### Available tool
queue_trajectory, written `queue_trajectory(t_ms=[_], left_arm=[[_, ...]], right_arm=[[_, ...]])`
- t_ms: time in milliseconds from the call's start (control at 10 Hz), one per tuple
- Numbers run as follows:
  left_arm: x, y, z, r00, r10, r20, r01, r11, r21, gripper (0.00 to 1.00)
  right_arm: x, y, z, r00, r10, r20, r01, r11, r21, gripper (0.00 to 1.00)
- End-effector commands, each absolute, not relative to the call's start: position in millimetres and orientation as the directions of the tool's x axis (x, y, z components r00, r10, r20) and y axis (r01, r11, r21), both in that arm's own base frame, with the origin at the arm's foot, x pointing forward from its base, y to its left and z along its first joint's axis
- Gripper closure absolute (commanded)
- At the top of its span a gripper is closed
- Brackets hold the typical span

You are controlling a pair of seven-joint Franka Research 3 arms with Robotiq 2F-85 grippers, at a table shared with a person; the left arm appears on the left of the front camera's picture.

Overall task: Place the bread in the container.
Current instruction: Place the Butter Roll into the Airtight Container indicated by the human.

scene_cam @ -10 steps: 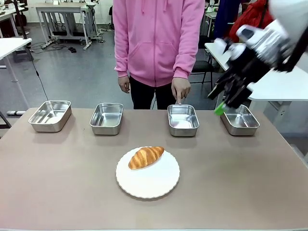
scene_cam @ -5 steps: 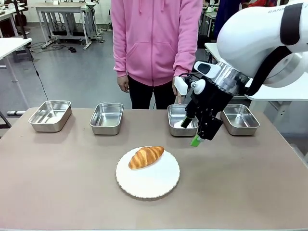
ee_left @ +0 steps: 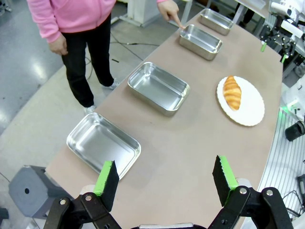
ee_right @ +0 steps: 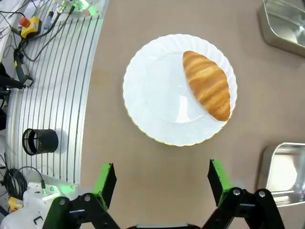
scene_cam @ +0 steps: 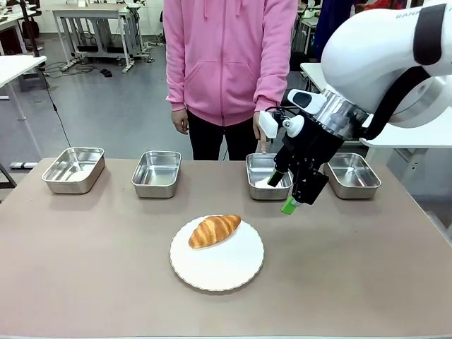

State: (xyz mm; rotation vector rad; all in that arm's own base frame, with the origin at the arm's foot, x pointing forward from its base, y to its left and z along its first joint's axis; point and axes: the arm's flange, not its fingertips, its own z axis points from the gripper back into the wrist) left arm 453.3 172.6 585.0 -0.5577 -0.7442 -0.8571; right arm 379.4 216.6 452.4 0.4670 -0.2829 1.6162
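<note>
Bread [scene_cam: 214, 230]: on white plate [scene_cam: 233, 272], mid tabletop [scene_cam: 85, 268], well apart from the trays.
Container [scene_cam: 260, 169]: third from left in far row of four steel trays, pointed at by person's hand [scene_cam: 264, 133].
Right end effector [scene_cam: 281, 194]: fingers spread, empty, raised between container and plate.
Left end effector [ee_left: 164, 179]: spread, empty, above tabletop's end.

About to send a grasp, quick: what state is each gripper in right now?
Left gripper: open, empty.
Right gripper: open, empty, not touching the bread.
</note>
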Motion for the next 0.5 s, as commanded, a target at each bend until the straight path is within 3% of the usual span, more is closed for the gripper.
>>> queue_trajectory(t_ms=[0, 400], left_arm=[[452.2, 171.5, 587.4, 0.429, -0.464, 0.775, 0.831, 0.538, -0.137, 0.0], [452.2, 171.5, 587.4, 0.429, -0.464, 0.775, 0.831, 0.538, -0.137, 0.0]], right_arm=[[379.4, 216.6, 452.4, -0.05, 0.887, 0.459, -0.99, -0.104, 0.093, 0.0], [466.0, 257.0, 442.8, -0.263, 0.902, 0.343, -0.952, -0.301, 0.061, 0.0]])
